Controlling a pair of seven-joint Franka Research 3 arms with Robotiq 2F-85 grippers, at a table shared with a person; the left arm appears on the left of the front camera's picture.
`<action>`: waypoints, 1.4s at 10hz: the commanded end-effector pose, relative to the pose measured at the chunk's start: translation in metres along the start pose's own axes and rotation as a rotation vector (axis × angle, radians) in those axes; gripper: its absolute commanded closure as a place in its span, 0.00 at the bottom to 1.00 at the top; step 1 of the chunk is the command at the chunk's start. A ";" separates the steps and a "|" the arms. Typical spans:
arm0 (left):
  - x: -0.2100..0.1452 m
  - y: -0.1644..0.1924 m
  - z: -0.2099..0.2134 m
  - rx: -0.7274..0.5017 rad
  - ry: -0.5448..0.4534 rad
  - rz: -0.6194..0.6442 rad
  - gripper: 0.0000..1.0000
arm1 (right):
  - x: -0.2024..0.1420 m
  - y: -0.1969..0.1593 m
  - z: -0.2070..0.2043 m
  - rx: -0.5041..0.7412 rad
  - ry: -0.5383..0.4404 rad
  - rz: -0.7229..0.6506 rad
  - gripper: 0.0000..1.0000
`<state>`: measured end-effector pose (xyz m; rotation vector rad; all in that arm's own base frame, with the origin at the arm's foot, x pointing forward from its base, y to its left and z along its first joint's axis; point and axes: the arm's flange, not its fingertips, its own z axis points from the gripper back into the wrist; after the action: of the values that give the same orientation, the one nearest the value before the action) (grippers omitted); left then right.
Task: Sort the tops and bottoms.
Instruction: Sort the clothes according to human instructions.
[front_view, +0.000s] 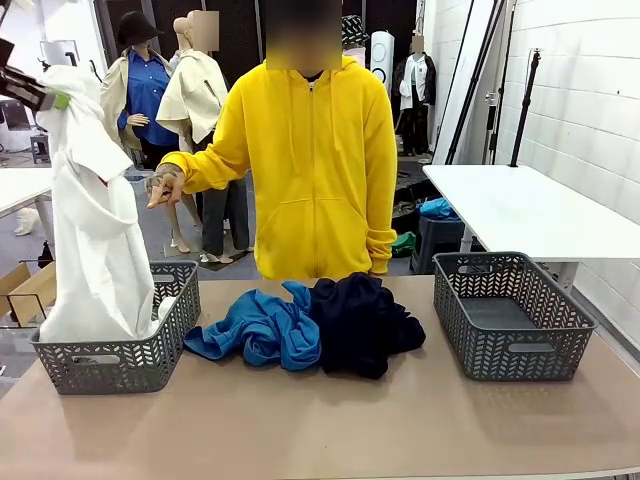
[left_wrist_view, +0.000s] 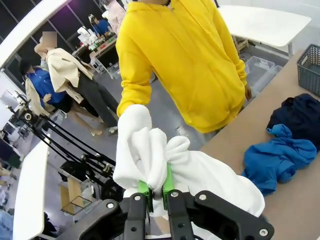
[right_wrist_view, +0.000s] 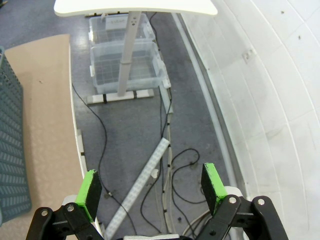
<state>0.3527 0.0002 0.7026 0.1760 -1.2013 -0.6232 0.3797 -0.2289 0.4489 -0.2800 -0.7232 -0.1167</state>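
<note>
Hanging white top (front_view: 95, 230) over left basket (front_view: 175, 330)

My left end effector (left_wrist_view: 156, 189) is clamped on it, hem inside the basket; right end effector (right_wrist_view: 152, 182) stands apart. Next, I judge: lower, release, then fetch the blue top (front_view: 262, 328) off the counter (front_view: 300, 430).

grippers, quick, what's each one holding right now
Left gripper: closed on the white soft cloth top, its lower end in the grey plastic basket.
Right gripper: fingers open, holding nothing.

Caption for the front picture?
Left tool dangles the white top into a basket; blue top and dark bottoms lie mid-table.
</note>
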 end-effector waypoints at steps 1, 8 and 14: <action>-0.027 -0.002 -0.039 -0.055 0.089 0.079 1.00 | -0.001 -0.001 0.001 0.003 0.005 0.004 0.00; -0.208 -0.094 -0.118 -0.284 0.417 0.004 1.00 | -0.001 -0.001 0.001 0.003 0.005 0.004 0.00; -0.248 -0.120 -0.144 -0.432 0.574 0.073 0.95 | -0.001 -0.001 0.001 0.003 0.005 0.004 0.00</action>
<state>0.4251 0.0009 0.4094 -0.0477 -0.5036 -0.6971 0.3797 -0.2288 0.4488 -0.2800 -0.7229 -0.1165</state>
